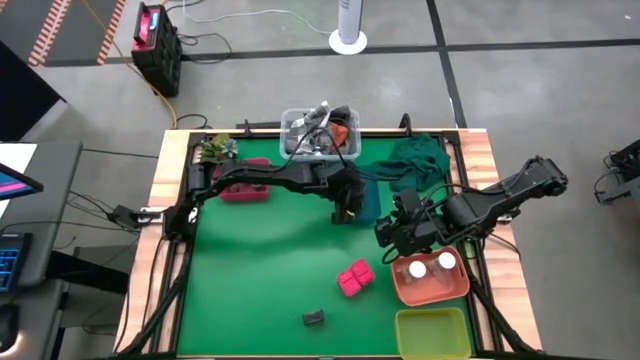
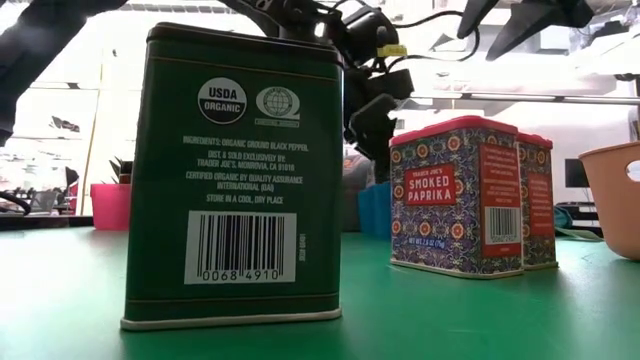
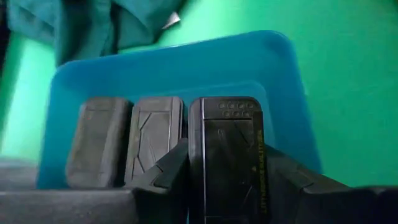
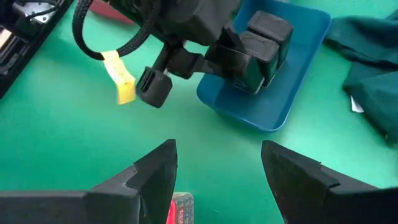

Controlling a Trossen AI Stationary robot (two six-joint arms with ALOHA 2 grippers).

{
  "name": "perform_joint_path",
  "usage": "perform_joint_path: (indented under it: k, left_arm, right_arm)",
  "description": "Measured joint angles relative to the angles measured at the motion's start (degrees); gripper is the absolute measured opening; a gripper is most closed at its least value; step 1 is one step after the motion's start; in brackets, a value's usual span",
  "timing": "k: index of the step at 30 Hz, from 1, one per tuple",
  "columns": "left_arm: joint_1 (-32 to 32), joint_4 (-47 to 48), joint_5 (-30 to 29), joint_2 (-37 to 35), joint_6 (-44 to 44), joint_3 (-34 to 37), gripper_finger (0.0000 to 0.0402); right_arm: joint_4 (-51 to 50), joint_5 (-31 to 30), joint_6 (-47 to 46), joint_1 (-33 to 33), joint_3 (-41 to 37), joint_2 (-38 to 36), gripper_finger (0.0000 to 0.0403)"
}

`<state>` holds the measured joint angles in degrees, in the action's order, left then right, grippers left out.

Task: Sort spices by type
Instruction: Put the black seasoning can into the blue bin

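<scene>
A blue tray (image 3: 186,68) holds two dark grey boxes (image 3: 127,140) side by side. My left gripper (image 3: 227,158) is over that tray, shut on a third dark box (image 3: 227,130) beside them. My right gripper (image 4: 217,165) hangs open over the green mat just near of the blue tray (image 1: 372,200), with nothing between its fingers. Two pink blocks (image 1: 353,278) and another dark box (image 1: 313,318) stand on the mat. Two white-capped jars (image 1: 430,266) stand in a salmon tray (image 1: 455,290). The low view shows the dark tin (image 2: 235,170) and the paprika tins (image 2: 455,195) close up. My left gripper pinches the dark box between its two fingers (image 3: 165,180), one on each of two opposite sides (image 3: 194,155). The fingers slant down from the table's left. The box sits inside the blue tray next to the other two. Whether its lower end touches the tray floor is hidden.
A green cloth (image 1: 420,160) lies beyond the blue tray. A clear bin of clutter (image 1: 320,130) and a pink tray (image 1: 245,190) stand at the far edge. A yellow tray (image 1: 432,330) sits at the near right corner. Open mat lies at the left and centre.
</scene>
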<state>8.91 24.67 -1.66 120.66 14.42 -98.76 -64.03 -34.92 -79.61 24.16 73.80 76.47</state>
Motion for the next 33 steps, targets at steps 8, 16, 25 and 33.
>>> perform_joint_path:
  k: [8, 16, 25, 33]
  left_arm:
    - [-0.1, -0.9, -1.7, 1.7, 0.9, 0.1, 0.0141]
    - [-1.2, 0.3, -1.8, 1.7, 0.4, 0.0, 0.0184]
    - [-1.4, 4.3, -7.6, 1.6, -1.4, -3.1, 0.0252]
    - [-1.4, 14.9, -7.4, 1.6, -5.7, -14.7, 0.0256]
  right_arm:
    - [0.0, -0.7, 0.1, -0.3, 0.0, 0.0, 0.026]
    - [-0.1, -0.8, 0.5, -0.2, 0.0, 0.0, 0.026]
    - [-1.7, -0.4, 1.6, -0.2, 0.0, -0.3, 0.026]
    - [-3.0, 1.6, 3.3, 4.1, 0.0, -5.3, 0.026]
